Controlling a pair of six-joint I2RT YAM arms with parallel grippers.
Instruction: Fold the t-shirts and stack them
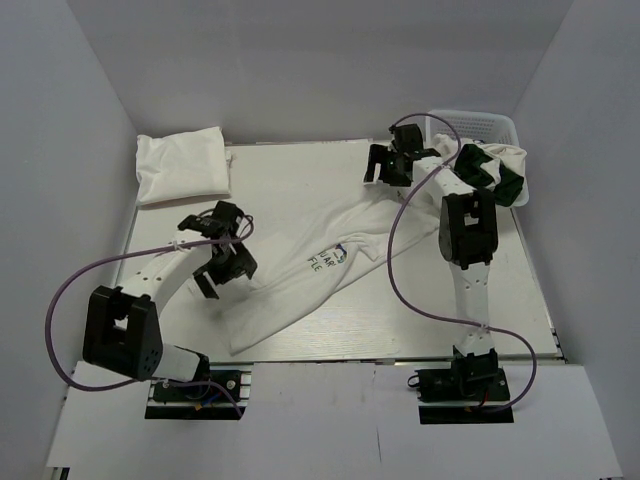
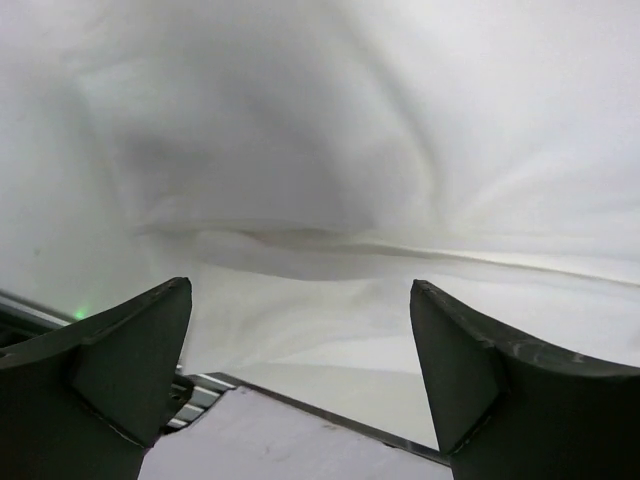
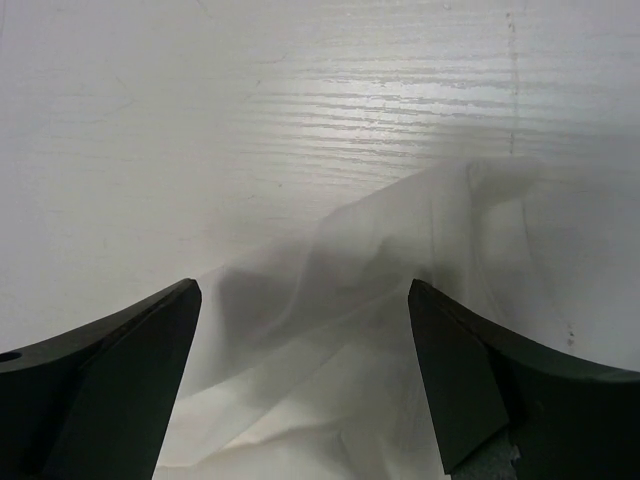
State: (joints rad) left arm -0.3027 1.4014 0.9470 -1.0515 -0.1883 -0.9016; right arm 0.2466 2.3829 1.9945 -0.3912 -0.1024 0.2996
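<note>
**Both grippers spread over white cloth**

Only the top view shows the printed white t-shirt (image 1: 300, 285) lying diagonally across the counter's (image 1: 290, 170) middle, and a folded white t-shirt (image 1: 182, 165) at the far left corner. The wrist views show plain cloth below the wide-apart left gripper (image 2: 300, 290) and right gripper (image 3: 303, 288). The print's dark lettering is partly readable.

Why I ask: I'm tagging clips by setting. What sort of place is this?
Probably a robotics lab cell: white walls box in a table, with the left arm and right arm bolted at its edge.
</note>
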